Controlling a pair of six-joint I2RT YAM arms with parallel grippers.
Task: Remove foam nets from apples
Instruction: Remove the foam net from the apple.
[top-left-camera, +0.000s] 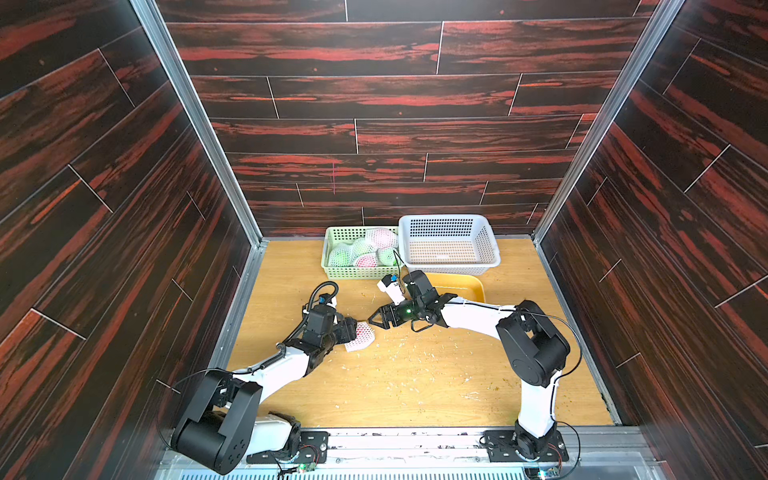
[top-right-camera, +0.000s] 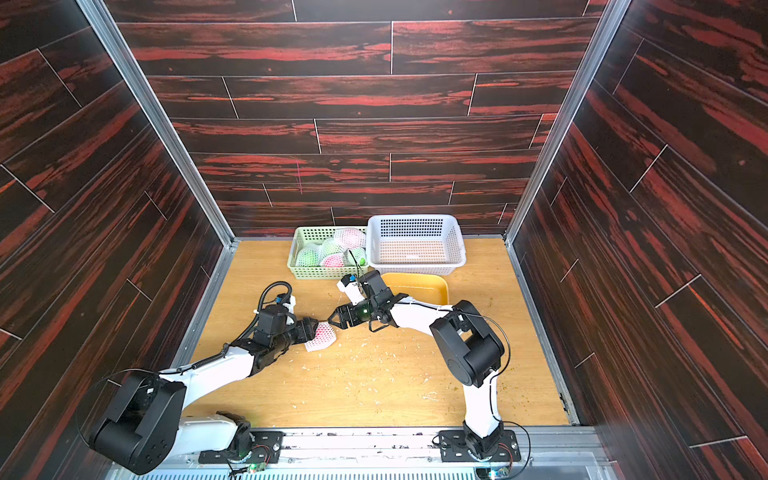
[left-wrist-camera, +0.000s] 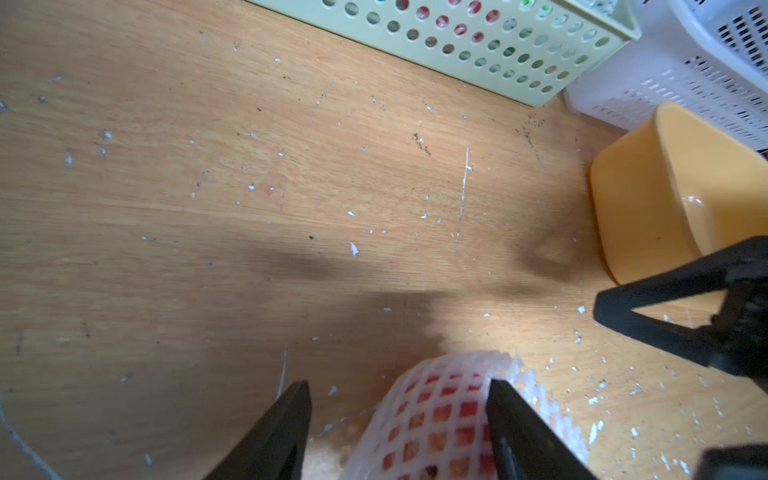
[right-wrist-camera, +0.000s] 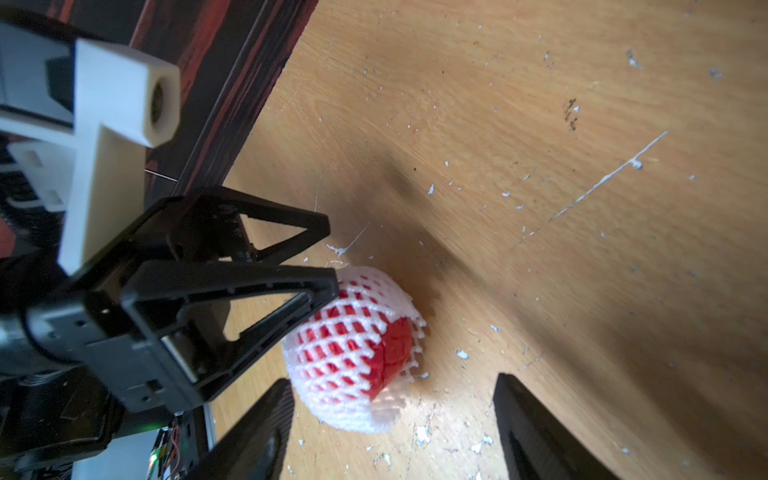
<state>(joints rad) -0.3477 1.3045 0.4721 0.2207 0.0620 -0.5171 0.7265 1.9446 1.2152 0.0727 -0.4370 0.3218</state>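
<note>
A red apple wrapped in a white foam net lies on the wooden table, left of centre in both top views. The net's open end bares a patch of red skin. My left gripper stands open around this apple. One of its fingers touches the net and the other stays apart. My right gripper is open and holds nothing. It faces the apple from the right. Several more netted apples, pale green and pale pink, lie in the green basket.
A white perforated basket with nothing in it stands at the back, beside the green one. A yellow tray sits in front of it, behind my right arm. Small white foam crumbs are scattered over the table. Dark walls enclose the table.
</note>
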